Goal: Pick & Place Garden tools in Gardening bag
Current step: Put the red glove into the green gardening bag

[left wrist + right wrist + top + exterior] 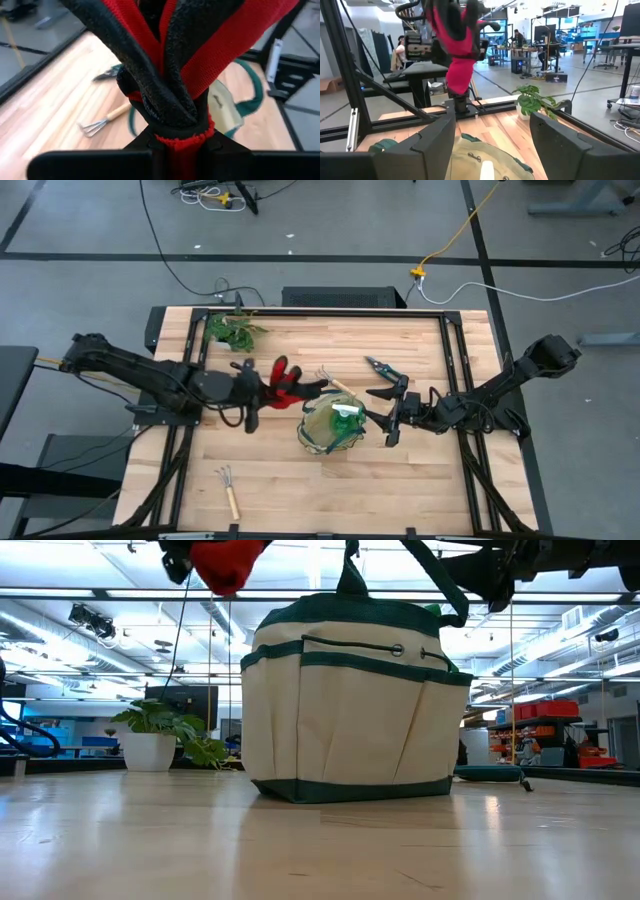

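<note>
My left gripper (262,390) is shut on the red and black gloves (288,380), held in the air left of the cream gardening bag (332,426). The gloves show at the top of the low view (226,560). My right gripper (393,412) is open and empty at the bag's right side, with its fingers wide apart above the bag's rim (485,155). A green piece with a white handle (347,412) lies inside the bag. One rake (334,384) lies against the bag's far side. The pruning shears (384,368) lie beyond my right gripper. A second rake (229,486) lies near the front edge. My left gripper pinches the gloves at their red knit cuff end (183,142) between its two fingers. The fingers come from the table's left. The glove bodies (165,65) stick out forward past the fingertips toward the bag, bunched together. They are lifted clear of the table.
A potted leafy plant (232,330) stands at the far left of the table. The bag's green loop handles (352,580) stand up over its mouth. Bare wood lies in front of the bag and to its right.
</note>
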Tool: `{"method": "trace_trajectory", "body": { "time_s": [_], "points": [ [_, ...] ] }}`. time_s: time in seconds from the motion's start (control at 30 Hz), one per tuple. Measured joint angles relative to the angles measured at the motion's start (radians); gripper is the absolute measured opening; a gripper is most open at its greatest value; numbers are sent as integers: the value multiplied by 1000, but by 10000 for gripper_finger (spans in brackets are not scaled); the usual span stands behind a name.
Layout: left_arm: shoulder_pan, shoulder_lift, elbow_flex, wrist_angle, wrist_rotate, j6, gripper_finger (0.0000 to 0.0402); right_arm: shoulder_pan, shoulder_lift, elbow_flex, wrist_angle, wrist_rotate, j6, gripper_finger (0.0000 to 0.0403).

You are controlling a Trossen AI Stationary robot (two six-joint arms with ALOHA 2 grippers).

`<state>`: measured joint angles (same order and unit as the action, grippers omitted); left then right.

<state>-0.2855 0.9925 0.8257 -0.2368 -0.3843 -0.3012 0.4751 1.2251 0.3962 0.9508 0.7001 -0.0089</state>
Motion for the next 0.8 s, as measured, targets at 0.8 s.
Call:
{"method": "trace_trajectory", "body": {
  "time_s": [0.8],
  "points": [
    [8, 394, 0, 524, 185, 177, 46, 0, 0, 0, 33, -10, 0, 258]
  ]
}}
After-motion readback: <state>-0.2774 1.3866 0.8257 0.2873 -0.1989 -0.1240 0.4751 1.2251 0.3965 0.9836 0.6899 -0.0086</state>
